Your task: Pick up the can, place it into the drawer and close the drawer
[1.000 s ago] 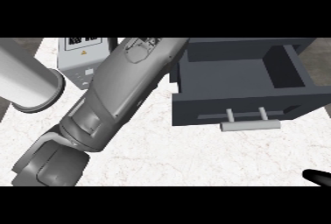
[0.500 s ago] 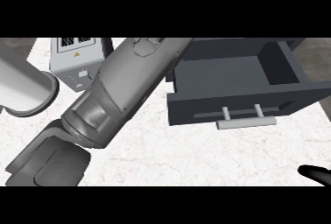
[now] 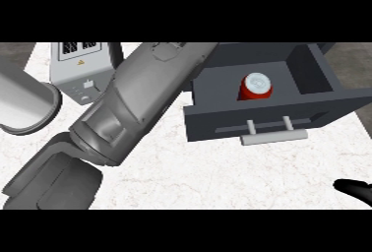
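Note:
The red can (image 3: pixel 257 87) with a silver top stands upright inside the open dark grey drawer (image 3: pixel 218 118), near its middle. The drawer's pale bar handle (image 3: pixel 272 137) faces me. My left forearm (image 3: pixel 138 103) runs from the lower left up to the top edge, passing just left of the drawer; its hand is out of sight beyond that edge. Of my right hand (image 3: pixel 355 189), only a black tip shows at the lower right edge, well below the drawer and touching nothing.
A grey box-shaped appliance (image 3: pixel 80 74) with vents stands at the back left. A large pale cylinder (image 3: pixel 22 106) lies at the left edge. The white marbled counter (image 3: pixel 218 172) spreads in front of the drawer.
The can now stands in the drawer, which looked empty in the earlier frames. My left forearm has barely shifted. The tip of my right hand has crept a little further into view.

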Action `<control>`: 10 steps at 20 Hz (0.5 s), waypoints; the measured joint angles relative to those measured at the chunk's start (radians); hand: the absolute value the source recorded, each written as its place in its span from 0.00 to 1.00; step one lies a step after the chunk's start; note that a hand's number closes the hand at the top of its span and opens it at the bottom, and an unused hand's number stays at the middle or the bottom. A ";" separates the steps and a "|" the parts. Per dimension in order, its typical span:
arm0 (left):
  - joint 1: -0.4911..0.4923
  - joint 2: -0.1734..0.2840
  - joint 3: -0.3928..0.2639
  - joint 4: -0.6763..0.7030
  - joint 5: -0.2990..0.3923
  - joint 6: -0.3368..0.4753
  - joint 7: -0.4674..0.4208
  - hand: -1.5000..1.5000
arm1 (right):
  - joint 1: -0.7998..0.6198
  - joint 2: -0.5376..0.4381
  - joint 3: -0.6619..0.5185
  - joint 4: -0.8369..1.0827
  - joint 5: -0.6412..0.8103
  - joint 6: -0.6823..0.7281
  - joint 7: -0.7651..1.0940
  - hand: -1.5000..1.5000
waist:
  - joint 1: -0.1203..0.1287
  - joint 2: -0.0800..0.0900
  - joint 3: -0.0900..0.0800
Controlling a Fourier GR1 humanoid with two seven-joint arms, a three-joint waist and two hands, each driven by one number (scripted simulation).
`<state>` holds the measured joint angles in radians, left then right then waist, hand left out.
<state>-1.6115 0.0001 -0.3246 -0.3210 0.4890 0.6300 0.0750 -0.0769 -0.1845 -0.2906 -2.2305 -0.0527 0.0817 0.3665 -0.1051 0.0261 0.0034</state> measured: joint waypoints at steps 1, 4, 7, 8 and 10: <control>-0.005 0.000 -0.003 0.000 0.007 0.008 -0.001 0.00 | -0.010 -0.006 0.011 0.001 0.015 0.002 -0.001 0.00 | -0.001 0.001 0.000; 0.002 0.000 -0.001 0.000 0.035 0.015 -0.018 0.00 | -0.038 -0.033 0.037 0.007 0.059 0.015 -0.013 0.00 | 0.005 0.001 0.000; -0.012 0.000 0.003 0.006 0.056 0.020 -0.026 0.00 | -0.051 -0.058 0.073 0.023 0.125 0.034 -0.053 0.00 | 0.005 0.004 0.000; -0.013 0.000 0.002 0.006 0.065 0.023 -0.027 0.00 | -0.057 -0.068 0.083 0.031 0.149 0.040 -0.065 0.00 | 0.004 0.005 0.000; -0.015 0.000 0.007 0.004 0.083 0.025 -0.035 0.00 | -0.079 -0.087 0.106 0.066 0.203 0.044 -0.095 0.00 | 0.009 0.007 0.000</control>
<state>-1.6269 0.0001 -0.3178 -0.3168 0.5719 0.6553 0.0396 -0.1556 -0.2720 -0.1845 -2.1649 0.1507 0.1261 0.2716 -0.0964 0.0329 0.0032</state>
